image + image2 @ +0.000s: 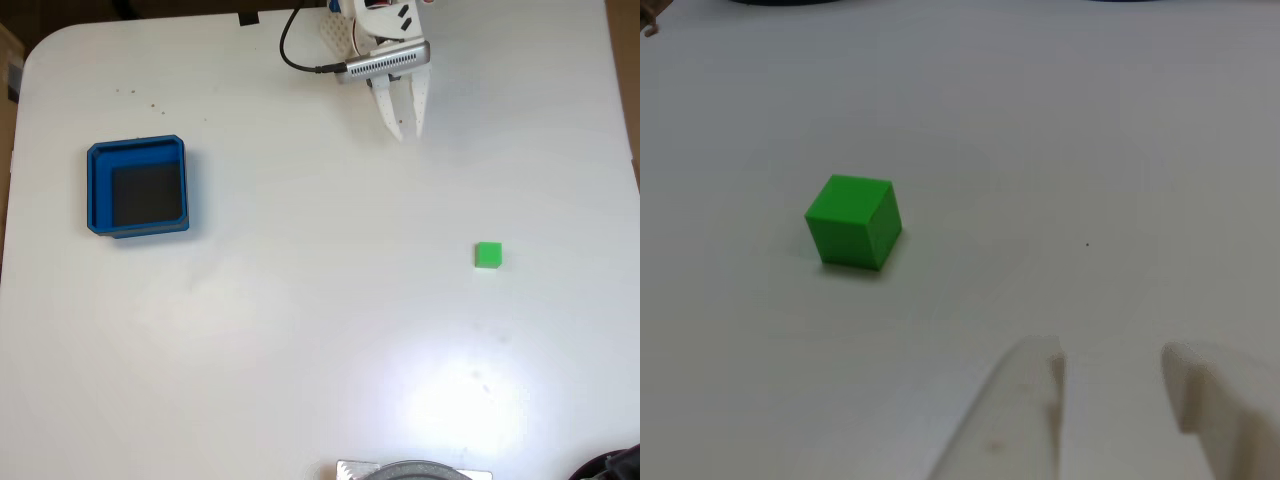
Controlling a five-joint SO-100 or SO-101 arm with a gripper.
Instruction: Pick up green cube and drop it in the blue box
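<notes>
Table: white top (300,330) with rounded far corners, one bright glare patch near the fixed view's bottom edge; darker floor shows past the edges.
Blue box: one (98,190), on the left of the fixed view, dark floor bare.
Gripper: one, white (408,130), at the far edge right of centre, tips apart by a narrow gap, holding nothing; both fingers (1025,420) rise from the other view's bottom.
Green cube: one (488,255), flat on the table at right, well apart from box and gripper; in the other view (853,222) it sits beyond the fingers, to their left.
</notes>
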